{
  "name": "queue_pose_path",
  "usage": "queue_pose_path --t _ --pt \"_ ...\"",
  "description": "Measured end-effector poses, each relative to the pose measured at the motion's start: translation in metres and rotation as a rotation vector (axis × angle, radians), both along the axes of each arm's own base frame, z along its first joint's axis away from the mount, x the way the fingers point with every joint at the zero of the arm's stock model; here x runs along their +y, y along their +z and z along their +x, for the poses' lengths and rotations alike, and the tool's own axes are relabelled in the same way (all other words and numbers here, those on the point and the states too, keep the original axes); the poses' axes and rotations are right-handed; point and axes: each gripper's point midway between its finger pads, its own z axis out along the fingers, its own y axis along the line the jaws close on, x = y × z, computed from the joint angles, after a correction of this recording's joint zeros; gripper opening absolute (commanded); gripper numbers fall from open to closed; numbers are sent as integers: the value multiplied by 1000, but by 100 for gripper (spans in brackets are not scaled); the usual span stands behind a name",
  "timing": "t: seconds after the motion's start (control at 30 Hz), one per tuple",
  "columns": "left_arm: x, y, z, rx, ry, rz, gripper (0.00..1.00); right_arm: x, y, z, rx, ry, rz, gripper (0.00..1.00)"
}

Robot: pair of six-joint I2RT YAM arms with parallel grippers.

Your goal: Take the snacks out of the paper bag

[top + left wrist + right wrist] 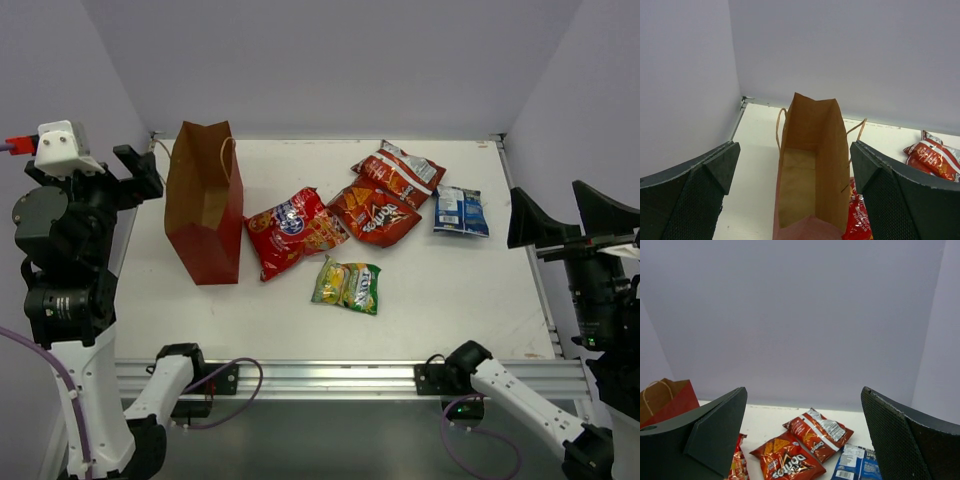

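Quantities on the table:
- One paper bag (205, 205), fitted with two cord handles (778, 125).
- Three red-orange chip bags (294, 232) (373, 213) (400, 172).
- One blue-white bag (461, 211).
- One green-yellow bag (347, 285).
- Five snack packs in total.

Two grippers at the table's sides: one left gripper (794, 145), one right gripper (804, 389).

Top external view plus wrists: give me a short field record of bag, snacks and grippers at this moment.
paper bag: upright, table's left, no snack visible inside
snacks out: five, on the table right of the bag
kinds: three red/orange chip bags, blue-white bag, green-yellow bag
left gripper: open, empty, facing the bag's mouth
right gripper: open, empty, at the table's right side
task: not done yet
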Motion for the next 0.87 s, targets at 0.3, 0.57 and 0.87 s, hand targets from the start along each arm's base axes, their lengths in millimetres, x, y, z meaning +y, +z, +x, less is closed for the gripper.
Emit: queue_pose_path --t 0.3,0.57,0.87 --pt "-8 6 -9 -27 -12 -35 100 -12 4 -14 -39 -15 -4 99" --pt "-14 9 -28 -49 -25 -38 100 -17 5 -21 -56 -20 1 99" --pt "-11 6 -30 -39 -6 -38 100 -15 1 -18 -45 -20 -7 99"
